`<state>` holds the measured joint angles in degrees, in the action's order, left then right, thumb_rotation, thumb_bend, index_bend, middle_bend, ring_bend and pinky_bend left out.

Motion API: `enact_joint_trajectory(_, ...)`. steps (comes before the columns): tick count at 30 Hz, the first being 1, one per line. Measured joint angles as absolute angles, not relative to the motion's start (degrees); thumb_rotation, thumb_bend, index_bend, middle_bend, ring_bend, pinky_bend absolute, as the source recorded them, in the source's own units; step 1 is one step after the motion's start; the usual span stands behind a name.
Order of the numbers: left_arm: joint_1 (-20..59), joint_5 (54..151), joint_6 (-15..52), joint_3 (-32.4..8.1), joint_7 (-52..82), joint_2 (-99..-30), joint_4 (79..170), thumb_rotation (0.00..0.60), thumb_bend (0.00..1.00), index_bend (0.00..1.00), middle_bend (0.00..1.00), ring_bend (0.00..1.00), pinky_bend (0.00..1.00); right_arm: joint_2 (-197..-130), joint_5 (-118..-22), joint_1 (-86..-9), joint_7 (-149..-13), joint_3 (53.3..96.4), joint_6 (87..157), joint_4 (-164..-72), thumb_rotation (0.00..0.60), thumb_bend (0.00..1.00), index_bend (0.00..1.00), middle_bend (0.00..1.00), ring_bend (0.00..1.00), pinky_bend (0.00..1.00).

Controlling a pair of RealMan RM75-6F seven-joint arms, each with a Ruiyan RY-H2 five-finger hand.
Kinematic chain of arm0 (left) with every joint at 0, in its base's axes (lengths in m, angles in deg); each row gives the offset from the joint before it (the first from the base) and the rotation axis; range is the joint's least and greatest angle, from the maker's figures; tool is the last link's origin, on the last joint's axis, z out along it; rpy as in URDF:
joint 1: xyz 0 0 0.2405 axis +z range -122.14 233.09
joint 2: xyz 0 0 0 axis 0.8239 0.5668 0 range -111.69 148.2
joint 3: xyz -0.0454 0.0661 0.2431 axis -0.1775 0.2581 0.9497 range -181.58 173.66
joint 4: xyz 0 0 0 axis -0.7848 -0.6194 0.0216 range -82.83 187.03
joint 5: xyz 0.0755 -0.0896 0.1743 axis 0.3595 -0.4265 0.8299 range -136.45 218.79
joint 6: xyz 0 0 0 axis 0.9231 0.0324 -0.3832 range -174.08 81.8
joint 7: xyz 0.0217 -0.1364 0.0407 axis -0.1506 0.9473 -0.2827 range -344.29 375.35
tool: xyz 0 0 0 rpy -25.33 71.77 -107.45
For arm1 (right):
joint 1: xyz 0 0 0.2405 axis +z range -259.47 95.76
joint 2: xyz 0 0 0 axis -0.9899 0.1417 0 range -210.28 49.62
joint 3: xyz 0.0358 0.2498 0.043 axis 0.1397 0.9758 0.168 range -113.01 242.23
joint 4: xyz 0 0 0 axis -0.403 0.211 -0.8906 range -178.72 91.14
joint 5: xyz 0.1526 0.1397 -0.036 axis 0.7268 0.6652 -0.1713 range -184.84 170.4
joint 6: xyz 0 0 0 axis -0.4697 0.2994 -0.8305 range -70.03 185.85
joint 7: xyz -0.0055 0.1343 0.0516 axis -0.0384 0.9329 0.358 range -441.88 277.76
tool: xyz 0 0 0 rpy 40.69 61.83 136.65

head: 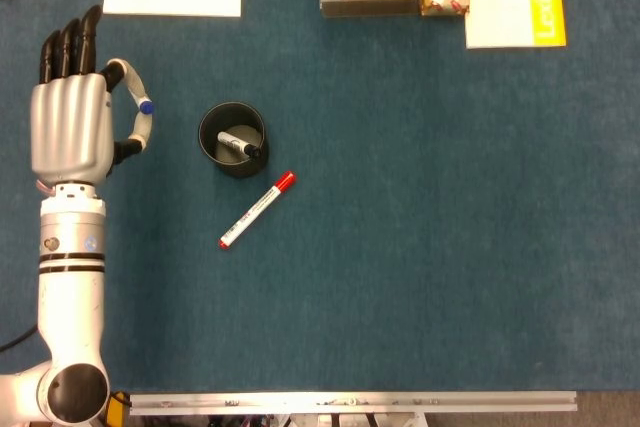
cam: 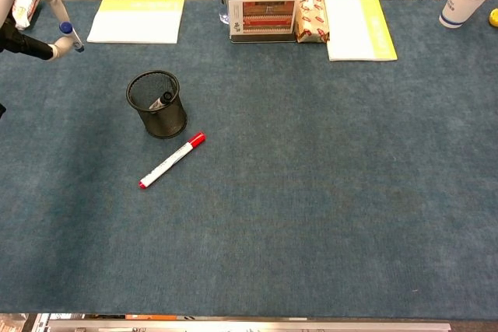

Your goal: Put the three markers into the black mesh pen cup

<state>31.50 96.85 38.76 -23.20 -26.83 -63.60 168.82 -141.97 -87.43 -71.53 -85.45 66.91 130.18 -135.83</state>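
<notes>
Table's covered in matt, felt-like blue cloth (head: 430,247); pen cup (cam: 156,103) is black wire mesh, left hand (head: 70,127) has a smooth silver shell.

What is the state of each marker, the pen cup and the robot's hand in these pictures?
Blue marker: pinched in the left hand, off the table.
Black marker: inside the pen cup.
Red marker: capped, lying flat on the table beside the cup.
Pen cup: upright.

Bright, even light; sharp focus.
</notes>
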Motion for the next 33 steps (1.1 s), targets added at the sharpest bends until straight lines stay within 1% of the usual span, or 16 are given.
enact_joint_trajectory(5, 30.8, 93.0, 39.6, -24.1, -27.6, -63.3, 170.5, 0.600, 0.31, 0.60, 0.02, 0.00, 0.07, -142.5, -91.5, -71.8, -80.3, 66.9, 133.2, -135.5, 0.600, 0.00, 0.10, 0.20, 0.11, 0.40)
enact_joint_trajectory(9, 30.0, 90.5, 40.1, -24.7, -27.7, -63.0, 171.2, 0.600, 0.31, 0.60, 0.02, 0.00, 0.07, -143.3, -95.4, -72.4, -75.9, 67.0, 137.7, -134.6, 0.600, 0.00, 0.10, 0.19, 0.11, 0.40)
enact_joint_trajectory(13, 29.4, 89.5, 40.6, -24.7, -27.5, -62.8, 171.6, 0.600, 0.31, 0.60, 0.02, 0.00, 0.07, -144.6, -98.3, -73.0, -71.9, 67.2, 141.7, -133.5, 0.600, 0.00, 0.10, 0.19, 0.11, 0.40)
enact_joint_trajectory(16, 29.1, 88.8, 40.9, -24.7, -27.2, -62.7, 171.6, 0.600, 0.31, 0.60, 0.02, 0.00, 0.07, -145.1, -99.4, -73.4, -70.6, 67.4, 143.3, -132.7, 0.600, 0.00, 0.10, 0.19, 0.11, 0.40)
enact_joint_trajectory(26, 28.3, 86.1, 41.5, -25.0, -25.6, -62.3, 172.1, 0.600, 0.31, 0.60, 0.02, 0.00, 0.07, -145.0, -99.2, -73.6, -70.5, 67.5, 143.6, -132.8, 0.600, 0.00, 0.10, 0.19, 0.11, 0.40)
enact_joint_trajectory(33, 27.4, 81.2, 42.1, -27.5, -24.2, -62.4, 173.2, 0.600, 0.32, 0.61, 0.02, 0.00, 0.07, -144.9, -98.7, -73.6, -70.9, 67.5, 143.2, -132.9, 0.600, 0.00, 0.10, 0.19, 0.11, 0.40)
